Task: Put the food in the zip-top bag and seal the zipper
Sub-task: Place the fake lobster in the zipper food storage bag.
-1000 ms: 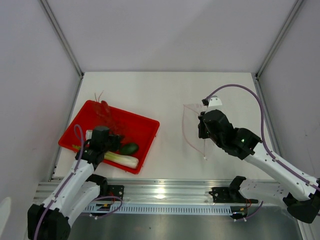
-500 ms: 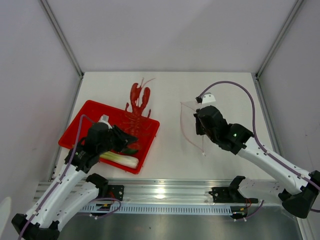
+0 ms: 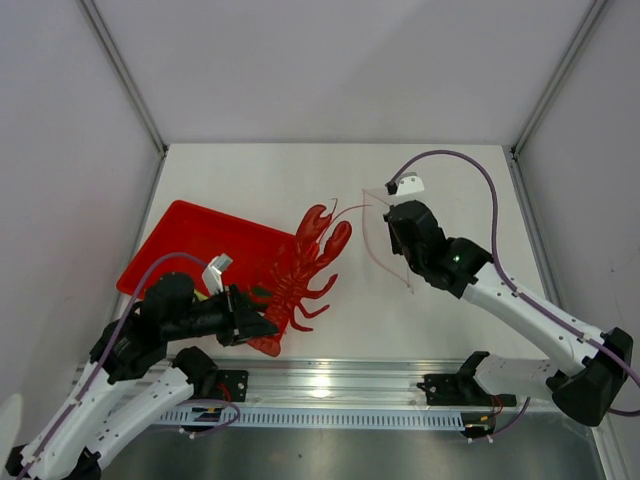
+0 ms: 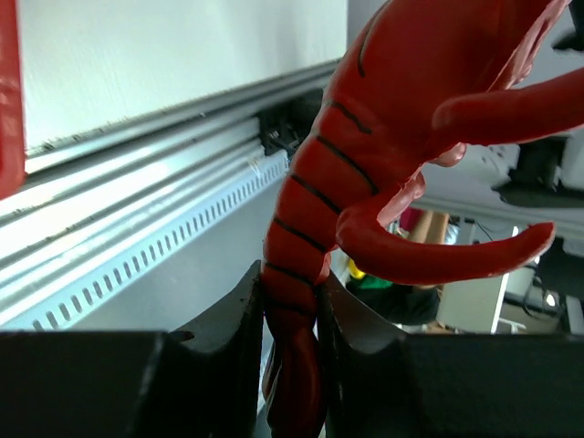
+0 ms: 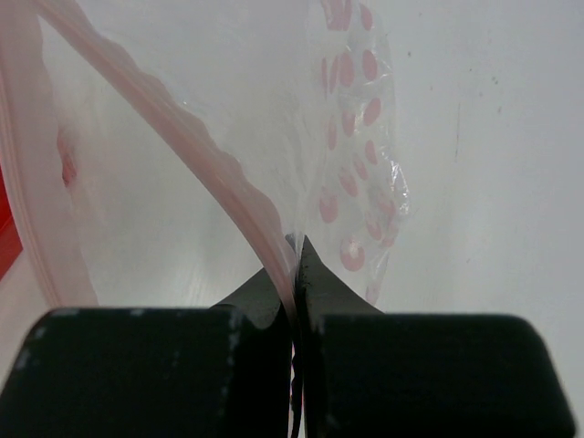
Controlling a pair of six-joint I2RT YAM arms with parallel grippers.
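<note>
My left gripper (image 3: 256,327) is shut on the tail of the red lobster (image 3: 306,267) and holds it in the air over the tray's right end, claws pointing at the bag. In the left wrist view the lobster (image 4: 376,137) rises from between my fingers (image 4: 235,338). My right gripper (image 3: 398,238) is shut on the mouth edge of the clear zip-top bag (image 3: 383,243) and holds it up, mouth facing left. The pink zipper (image 5: 187,137) runs into the shut jaws; the bag (image 5: 360,137) has red dots. A dark-green bit (image 3: 262,292) shows by the lobster. The leek is hidden under my left arm.
The red tray (image 3: 185,238) lies at the left of the white table, and its edge shows in the left wrist view (image 4: 7,91). The metal rail (image 3: 330,385) runs along the near edge. Grey walls stand at the left, back and right.
My left gripper has lifted the lobster out of the tray and swung it right, towards the bag. My right gripper has carried the bag a little farther back.
</note>
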